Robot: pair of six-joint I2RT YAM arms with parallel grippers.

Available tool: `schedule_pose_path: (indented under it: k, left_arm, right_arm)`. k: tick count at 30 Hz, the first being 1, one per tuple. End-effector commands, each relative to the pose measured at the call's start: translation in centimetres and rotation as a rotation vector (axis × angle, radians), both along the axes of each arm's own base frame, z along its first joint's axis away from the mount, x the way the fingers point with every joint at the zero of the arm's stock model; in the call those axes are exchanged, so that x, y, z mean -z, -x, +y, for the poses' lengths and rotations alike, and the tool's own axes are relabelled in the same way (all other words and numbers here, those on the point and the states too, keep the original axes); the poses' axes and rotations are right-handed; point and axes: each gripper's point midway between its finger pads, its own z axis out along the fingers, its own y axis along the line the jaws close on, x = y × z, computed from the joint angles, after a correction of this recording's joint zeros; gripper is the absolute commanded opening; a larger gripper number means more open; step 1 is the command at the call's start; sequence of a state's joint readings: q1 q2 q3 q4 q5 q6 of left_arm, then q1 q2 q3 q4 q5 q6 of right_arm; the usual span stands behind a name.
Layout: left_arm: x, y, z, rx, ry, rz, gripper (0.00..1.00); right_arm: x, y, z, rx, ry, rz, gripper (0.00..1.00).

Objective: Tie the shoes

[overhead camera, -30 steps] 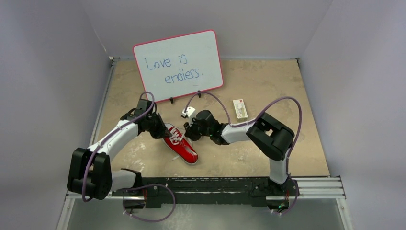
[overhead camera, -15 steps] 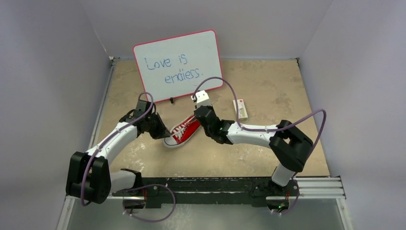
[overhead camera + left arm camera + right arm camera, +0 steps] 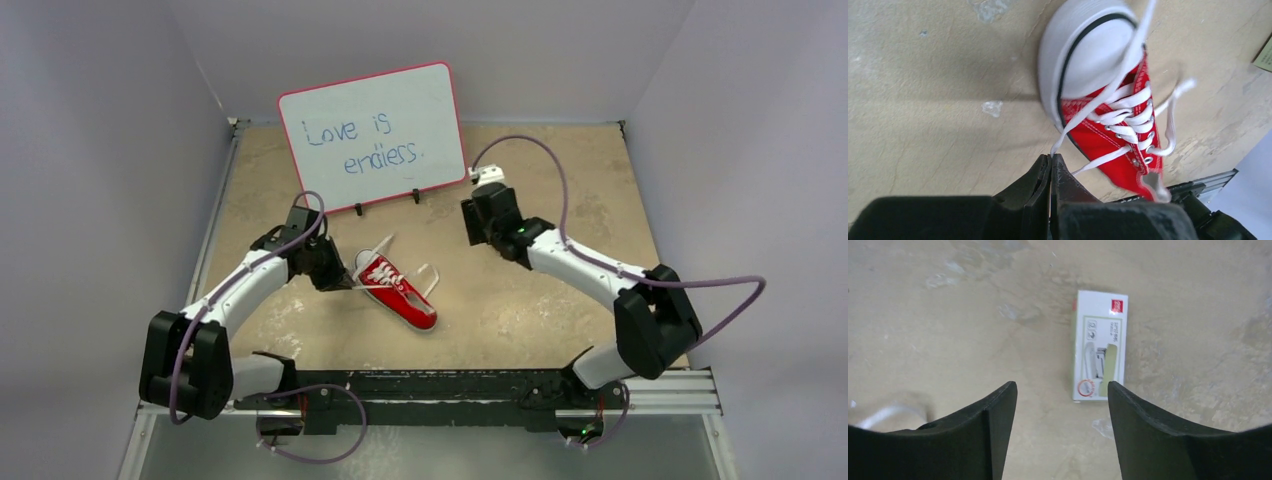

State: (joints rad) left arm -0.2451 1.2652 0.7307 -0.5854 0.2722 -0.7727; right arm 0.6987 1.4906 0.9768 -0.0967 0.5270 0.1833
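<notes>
Across the sandy bench top (image 3: 560,310), one whiteboard (image 3: 372,138) with a red rim stands at the far edge, left of centre, with blue handwriting that begins "Love is".

Two arms reach in from the near edge. The left arm ends in the left gripper (image 3: 340,278), roughly midway between the near and far edges and left of centre. The right arm stretches toward the far edge, and the right gripper (image 3: 478,228) sits just below the whiteboard's right corner.

One red canvas sneaker (image 3: 400,293) lies close to the middle of the bench. Its white toe cap is beside the left gripper and its heel points toward the near right corner.

One small white box (image 3: 1099,352) with a red mark lies flat on the bench. In the right wrist view it shows through the gap of the right gripper, whose fingers (image 3: 983,430) are spread wide with nothing between them.

Two white lace ends trail from the sneaker. One lace end (image 3: 1088,107) runs over the toe cap and down into the left gripper, whose fingers (image 3: 1040,175) are pressed together on it. The other lace end (image 3: 1170,115) curls loose beside the eyelets.
</notes>
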Motion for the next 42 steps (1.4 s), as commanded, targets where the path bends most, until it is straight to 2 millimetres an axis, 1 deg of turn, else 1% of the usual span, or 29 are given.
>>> schedule_pose_path:
  k: [1, 3, 4, 5, 6, 7, 8, 10, 12, 14, 16, 17, 18, 20, 22, 24, 26, 28, 30, 31, 33, 36, 39, 40, 42]
  left_arm:
    - [-1.6, 0.7, 1.1, 0.044, -0.066, -0.028, 0.04]
    - [-1.4, 1.3, 1.2, 0.039, -0.061, -0.026, 0.13]
    - [-1.2, 1.6, 1.2, 0.034, -0.055, -0.023, 0.2]
    - [-0.9, 1.7, 1.1, 0.027, -0.044, -0.02, 0.26]
    - [-0.3, 2.0, 0.9, 0.014, -0.032, -0.005, 0.33]
    - [0.1, 2.0, 0.6, 0.006, -0.009, 0.001, 0.41]
    - [0.4, 1.9, 0.1, -0.007, 0.019, 0.003, 0.48]
    - [0.5, 1.2, -0.7, -0.036, 0.075, -0.001, 0.58]
    - [-0.4, 0.3, -1.8, -0.055, 0.144, -0.033, 0.65]
    - [-1.8, -0.3, -2.5, -0.061, 0.195, -0.086, 0.7]
    - [-3.2, -0.1, -3.3, -0.023, 0.23, -0.126, 0.74]
    - [-3.5, 0.5, -3.9, 0.01, 0.237, -0.128, 0.76]
    - [-3.4, 1.1, -4.2, 0.039, 0.231, -0.116, 0.76]
    - [-3.0, 2.5, -5.0, 0.099, 0.211, -0.089, 0.75]
    - [-2.3, 3.7, -5.6, 0.154, 0.182, -0.067, 0.73]
    - [-1.4, 4.4, -5.9, 0.186, 0.144, -0.042, 0.68]
    - [-0.7, 4.7, -6.3, 0.209, 0.118, -0.022, 0.64]
    - [-0.8, 4.4, -7.2, 0.233, 0.115, -0.032, 0.65]
    - [-0.4, 4.2, -8.3, 0.264, 0.122, -0.04, 0.67]
    - [0.1, 4.1, -8.5, 0.28, 0.104, -0.028, 0.66]
    - [1.4, 4.1, -8.3, 0.3, 0.022, 0.002, 0.61]
    - [2.5, 4.0, -6.4, 0.284, -0.112, 0.022, 0.46]
    - [3.3, 4.0, -5.1, 0.271, -0.185, 0.035, 0.36]
    - [3.6, 4.1, -4.9, 0.271, -0.195, 0.042, 0.31]
    - [4.0, 4.1, -4.5, 0.269, -0.219, 0.05, 0.23]
  right_arm:
    - [0.5, 2.2, 2.6, -0.296, -0.194, 0.215, 0.73]
    - [0.6, 3.4, 5.4, -0.467, -0.267, 0.274, 0.77]
    - [0.9, 4.2, 6.9, -0.546, -0.308, 0.316, 0.77]
    - [1.5, 4.4, 7.2, -0.574, -0.297, 0.355, 0.76]
    - [2.5, 4.2, 7.6, -0.566, -0.293, 0.394, 0.72]
    - [3.1, 4.7, 8.2, -0.575, -0.317, 0.434, 0.68]
    - [3.5, 5.4, 8.9, -0.59, -0.337, 0.456, 0.65]
    - [4.5, 7.3, 10.2, -0.611, -0.33, 0.464, 0.66]
    - [5.0, 9.1, 11.3, -0.636, -0.309, 0.452, 0.68]
    - [5.8, 10.2, 11.5, -0.617, -0.303, 0.46, 0.7]
    - [6.3, 11.1, 11.8, -0.606, -0.352, 0.479, 0.7]
    - [6.6, 11.6, 11.9, -0.606, -0.372, 0.48, 0.7]
    - [6.3, 11.7, 12.4, -0.616, -0.4, 0.457, 0.7]
    - [6.5, 12.3, 12.7, -0.615, -0.422, 0.44, 0.72]
    - [7.2, 12.5, 12.8, -0.597, -0.417, 0.42, 0.73]
    - [8.1, 12.7, 12.9, -0.579, -0.389, 0.398, 0.73]
    - [8.7, 12.9, 13.5, -0.578, -0.344, 0.367, 0.73]
    - [9.4, 12.4, 13.5, -0.536, -0.28, 0.314, 0.75]
    - [9.7, 11.2, 12.9, -0.416, -0.204, 0.257, 0.75]
    - [10.0, 10.9, 12.5, -0.362, -0.165, 0.242, 0.72]
    - [10.1, 10.5, 11.5, -0.286, -0.083, 0.208, 0.66]
    - [9.6, 10.5, 9.8, -0.201, 0.015, 0.139, 0.48]
    - [9.3, 10.3, 8.0, -0.12, 0.033, 0.099, 0.3]
    - [9.3, 10.2, 7.7, -0.106, 0.032, 0.09, 0.26]
    - [9.1, 9.9, 6.9, -0.068, 0.049, 0.065, 0.21]
